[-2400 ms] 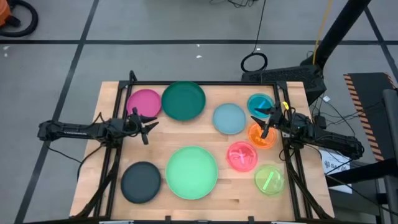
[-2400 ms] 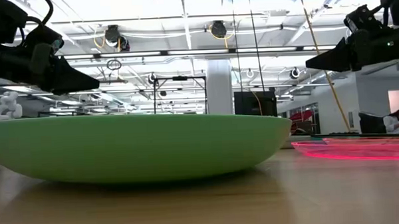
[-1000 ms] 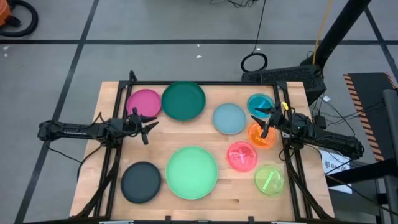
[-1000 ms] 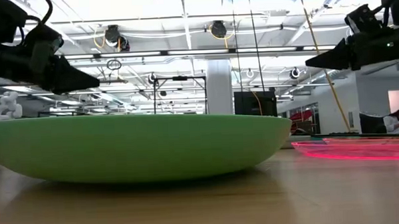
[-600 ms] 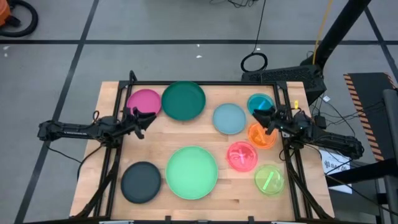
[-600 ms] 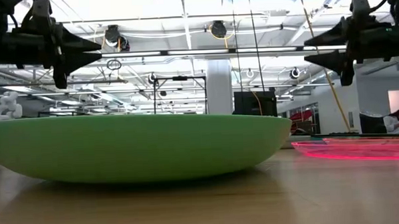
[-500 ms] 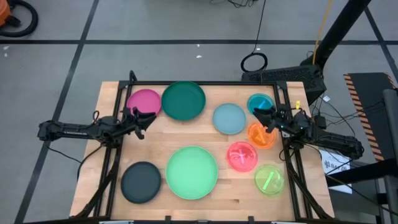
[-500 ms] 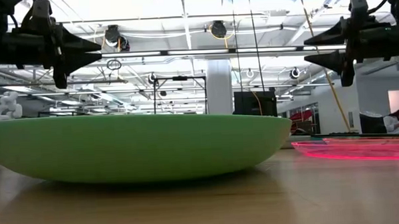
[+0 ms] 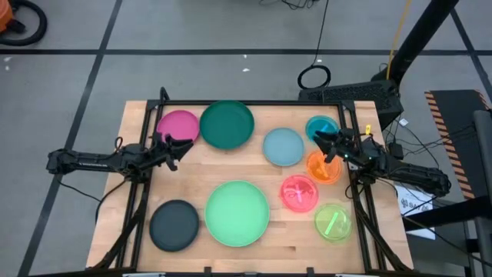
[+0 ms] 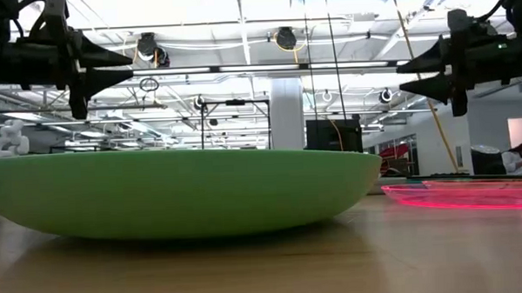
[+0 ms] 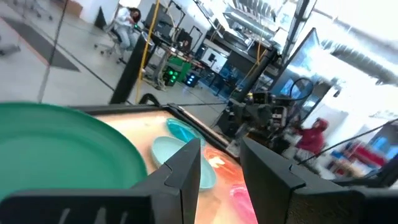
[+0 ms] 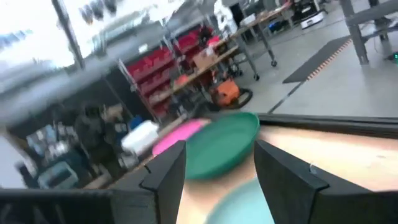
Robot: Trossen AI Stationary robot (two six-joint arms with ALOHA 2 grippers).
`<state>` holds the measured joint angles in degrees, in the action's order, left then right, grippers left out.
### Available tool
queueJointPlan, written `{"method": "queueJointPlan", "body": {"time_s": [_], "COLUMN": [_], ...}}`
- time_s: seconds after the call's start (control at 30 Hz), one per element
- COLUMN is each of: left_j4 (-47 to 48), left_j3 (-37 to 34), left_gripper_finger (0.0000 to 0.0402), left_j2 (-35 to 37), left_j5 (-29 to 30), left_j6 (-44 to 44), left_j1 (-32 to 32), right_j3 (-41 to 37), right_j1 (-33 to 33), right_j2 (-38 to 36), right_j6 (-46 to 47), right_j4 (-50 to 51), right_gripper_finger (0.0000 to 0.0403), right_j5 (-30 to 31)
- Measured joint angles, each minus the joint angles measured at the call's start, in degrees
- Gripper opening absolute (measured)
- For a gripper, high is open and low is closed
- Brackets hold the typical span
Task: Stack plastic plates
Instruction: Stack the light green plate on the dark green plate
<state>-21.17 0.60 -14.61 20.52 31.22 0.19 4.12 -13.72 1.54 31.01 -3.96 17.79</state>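
Wooden table [image 9: 231,165], nine plates all laid out separately, nothing stacked.
Both wrists just rolled level: left gripper [image 9: 184,145] empty beside magenta plate [image 9: 177,125], right gripper [image 9: 321,138] parted, empty, over teal plate [image 9: 321,128]. Picking starts soon, probably.

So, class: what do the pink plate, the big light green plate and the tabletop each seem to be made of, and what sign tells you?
Pink plate: probably clear-tinted plastic; it is see-through and glows at the rim.
Light green plate: likely opaque plastic, a smooth, even colour with a soft sheen.
Tabletop: looks like pale wood; joined strips and grain show.
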Motion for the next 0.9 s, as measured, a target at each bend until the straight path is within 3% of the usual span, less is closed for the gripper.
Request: {"method": "queueJointPlan", "body": {"time_s": [0.13,0.27,0.47,0.73,0.9], "left_j4": [-0.13,-1.59,1.42,37.05,44.11], "left_j3": [0.00,0.05,6.52,25.83,30.73], "left_gripper_finger": [0.0120,0.0120,0.0120,0.0120,0.0120], "left_j2": [-0.14,-2.55,-10.44,-24.18,-31.91], "left_j5": [-3.84,-5.03,-5.05,-6.01,-10.71], "left_j6": [3.80,6.44,6.25,3.05,-2.61], "left_j1": [-0.13,-1.91,-4.34,-5.03,-7.06], "right_j3": [0.02,0.02,0.06,0.06,0.08], "right_j1": [-0.11,-0.09,-0.07,-0.07,0.50], "right_j2": [0.18,0.20,0.83,6.33,11.41], "right_j6": [-1.54,-5.15,-7.66,-9.13,-9.94], "right_j4": [-6.94,-13.60,-16.65,-17.03,-18.76], "right_gripper_finger": [0.0183,0.0183,0.0183,0.0183,0.0183], "right_j5": [-0.03,-3.93,-7.53,-8.13,-13.64]}}
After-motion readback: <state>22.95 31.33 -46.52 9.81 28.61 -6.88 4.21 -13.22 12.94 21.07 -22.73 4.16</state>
